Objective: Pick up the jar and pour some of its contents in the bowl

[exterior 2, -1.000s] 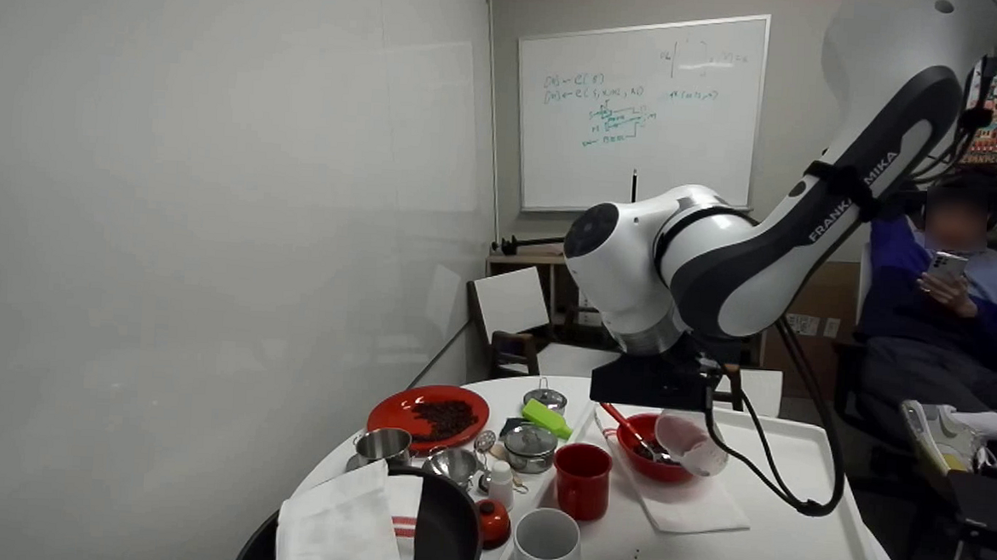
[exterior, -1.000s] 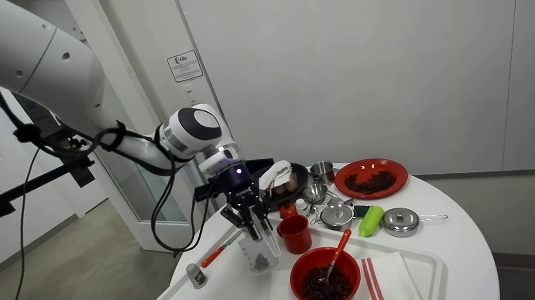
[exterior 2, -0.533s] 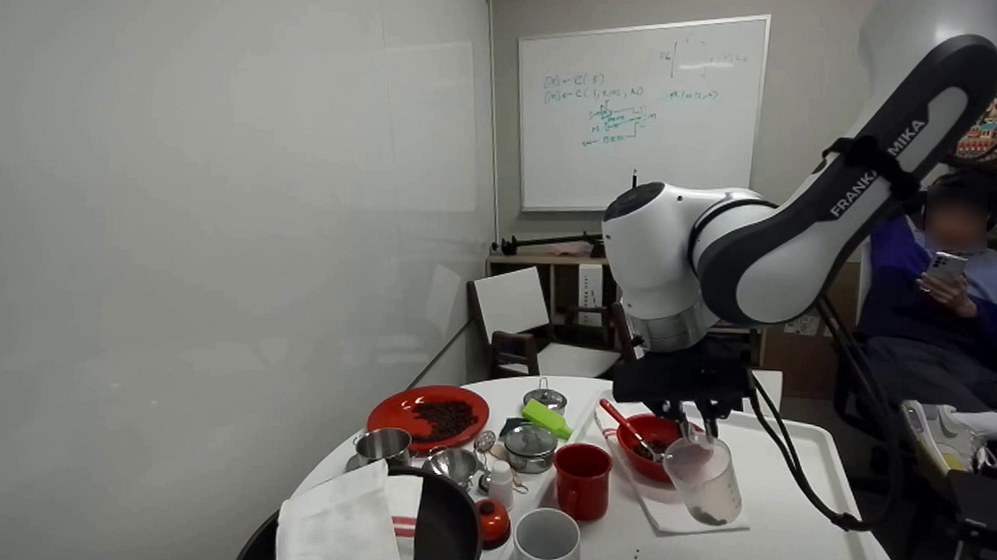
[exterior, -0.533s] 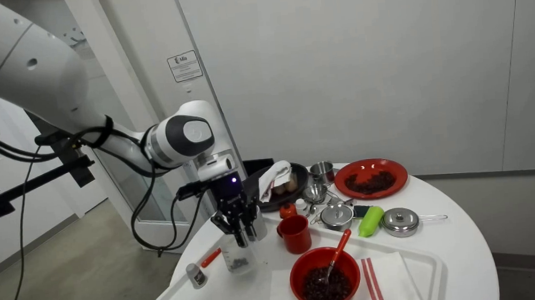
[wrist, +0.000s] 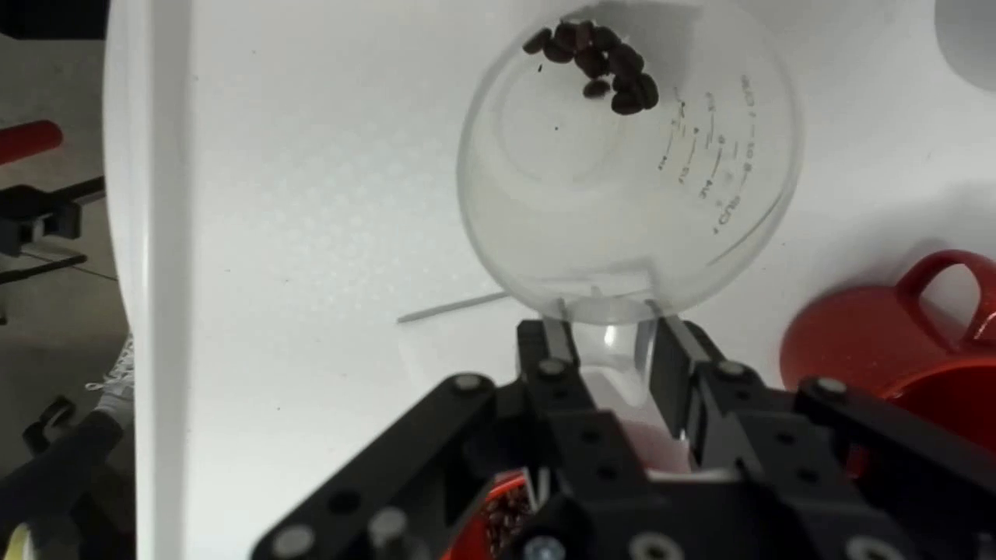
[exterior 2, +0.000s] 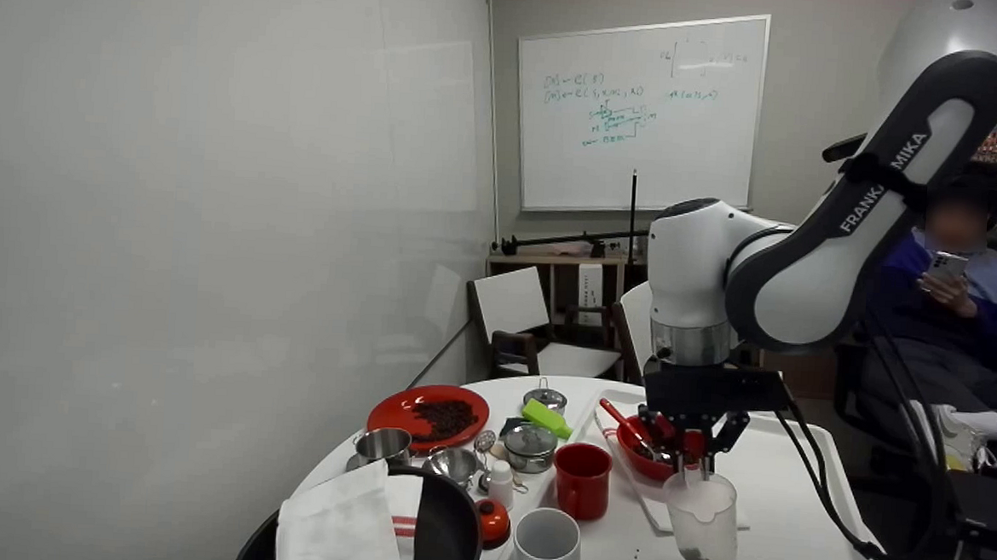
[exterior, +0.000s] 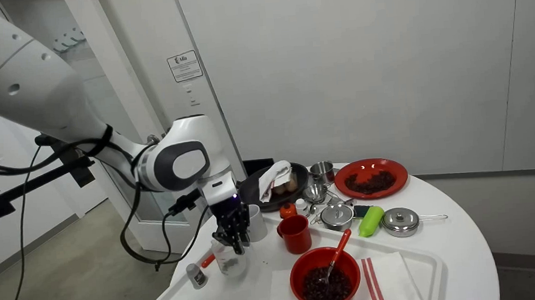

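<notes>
The clear jar (exterior: 230, 261) has measuring marks and a handle, with a few dark beans at its bottom. It is about upright, low over the white tray; I cannot tell if it touches. It also shows in an exterior view (exterior 2: 706, 521) and the wrist view (wrist: 576, 210). My gripper (wrist: 607, 327) is shut on the jar's handle; it shows in both exterior views (exterior: 240, 246) (exterior 2: 695, 465). The red bowl (exterior: 315, 258), with dark beans and a red-handled fork, stands apart from the jar; the gripper partly hides it in an exterior view (exterior 2: 636, 458) and the wrist view (wrist: 465, 538).
A red cup (exterior: 296, 235) and a pale grey mug (exterior: 256, 223) stand near the jar. A red-handled knife (exterior: 208, 260) and a small grey shaker (exterior: 196, 276) lie on its other side. A pan (exterior 2: 451, 525), small pots and a red plate (exterior: 345, 182) fill the back.
The jar was tilted near the bowl a second ago. It has swung upright, moved away from the bowl and come lower, held in my gripper throughout. The bowl has not moved.
</notes>
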Robot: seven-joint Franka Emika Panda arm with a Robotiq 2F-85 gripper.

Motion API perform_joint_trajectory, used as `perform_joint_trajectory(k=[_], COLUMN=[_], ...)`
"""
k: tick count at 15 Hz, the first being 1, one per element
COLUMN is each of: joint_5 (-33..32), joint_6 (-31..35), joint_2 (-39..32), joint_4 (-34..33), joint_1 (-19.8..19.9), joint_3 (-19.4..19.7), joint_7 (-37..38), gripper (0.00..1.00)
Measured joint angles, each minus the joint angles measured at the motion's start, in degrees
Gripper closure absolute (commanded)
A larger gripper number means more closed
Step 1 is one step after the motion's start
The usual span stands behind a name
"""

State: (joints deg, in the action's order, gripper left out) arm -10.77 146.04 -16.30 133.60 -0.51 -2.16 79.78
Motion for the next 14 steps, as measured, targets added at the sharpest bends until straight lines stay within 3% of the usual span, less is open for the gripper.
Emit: perform_joint_trajectory(k=[7,14], joint_5=[8.27,11.83], joint_6=[15.26,22.7], joint_2=[-0.5,-5.19], joint_4=[6.14,7.77], joint_1=[-0.27,-2.29], joint_3=[1.43,3.56], joint_7=[-8.5,-10.18], gripper=[0.88,0.88])
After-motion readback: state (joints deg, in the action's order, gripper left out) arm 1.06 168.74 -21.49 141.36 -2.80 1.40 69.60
